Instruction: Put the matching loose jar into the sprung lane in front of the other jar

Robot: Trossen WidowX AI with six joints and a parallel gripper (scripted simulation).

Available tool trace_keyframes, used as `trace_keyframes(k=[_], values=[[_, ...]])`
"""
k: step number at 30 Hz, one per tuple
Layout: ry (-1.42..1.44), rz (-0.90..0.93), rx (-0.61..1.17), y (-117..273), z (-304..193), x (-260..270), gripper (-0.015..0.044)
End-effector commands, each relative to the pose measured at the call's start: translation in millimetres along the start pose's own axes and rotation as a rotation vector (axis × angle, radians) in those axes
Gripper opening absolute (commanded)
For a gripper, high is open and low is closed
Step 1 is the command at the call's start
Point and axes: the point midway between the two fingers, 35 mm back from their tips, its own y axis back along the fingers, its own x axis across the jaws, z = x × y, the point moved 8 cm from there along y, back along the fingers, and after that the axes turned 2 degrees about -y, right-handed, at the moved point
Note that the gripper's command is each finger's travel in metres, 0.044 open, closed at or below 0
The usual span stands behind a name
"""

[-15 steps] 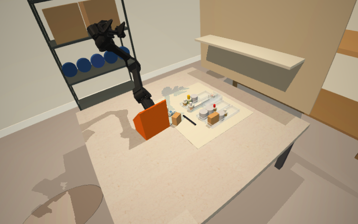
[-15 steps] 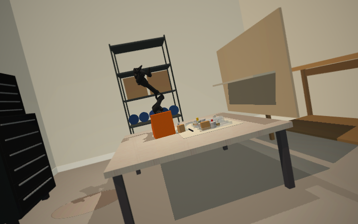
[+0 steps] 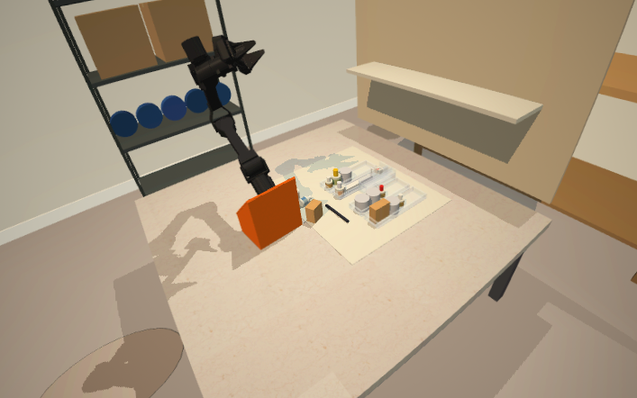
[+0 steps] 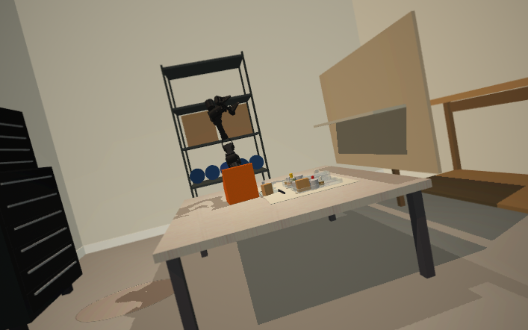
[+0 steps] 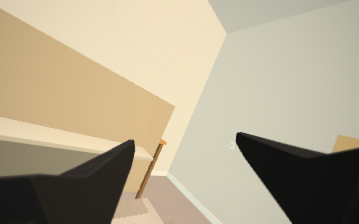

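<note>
No jar had been gripped, the gripper [image 3: 259, 46] [image 4: 234, 102] [image 5: 186, 140] being spread wide and empty high above the table [image 3: 281, 306] [image 4: 282, 209], so picking, loading and release apparently all remained.

With the pen [image 3: 336, 212] [image 4: 281, 191] taken as the dial's centre in the top view, the small box [image 3: 313, 211] [image 4: 266, 189] is found at nine o'clock, with the large block [image 3: 274, 214] [image 4: 240, 184] farther out. The near tray [image 3: 375, 225] [image 4: 298, 190], in which jars [image 3: 361, 202] [image 4: 314, 183] are held, is placed toward two to three; the far tray [image 3: 385, 170] [image 4: 321, 174] is set toward one. Whether the other box [image 3: 379, 211] [image 4: 302, 184] is contained by the near tray cannot be surely told. Both trays are borne by the mat [image 3: 355, 247] [image 4: 274, 199], laid on the table [image 3: 311, 296] [image 4: 225, 221].
</note>
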Motion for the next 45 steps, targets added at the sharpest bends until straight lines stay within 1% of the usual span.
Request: trace_keyframes(k=[1,6,10,14,17,21,25,30,35,37,45], values=[[0.008,0.164,0.09,-42.3,-26.5,19.7,0.044],[0.004,0.369,0.222,-85.5,-63.9,55.5,0.044],[0.012,0.534,0.346,-110.2,-98.2,92.8,0.044],[0.042,0.696,0.479,-123.3,-134.8,134.6,0.044],[0.09,0.81,0.578,-124.3,-162.4,165.6,0.044],[0.183,0.957,0.71,-115.1,-199.1,204.0,0.044],[0.267,1.099,0.841,-97.1,-234.3,236.1,0.044],[0.389,1.279,1.022,-61.2,-279.2,267.7,0.044],[0.541,1.436,1.197,-17.7,-318.3,282.5,0.044],[0.564,1.456,1.22,-11.5,-323.1,283.2,0.044],[0.564,1.456,1.22,-11.1,-325.0,284.2,0.044]])
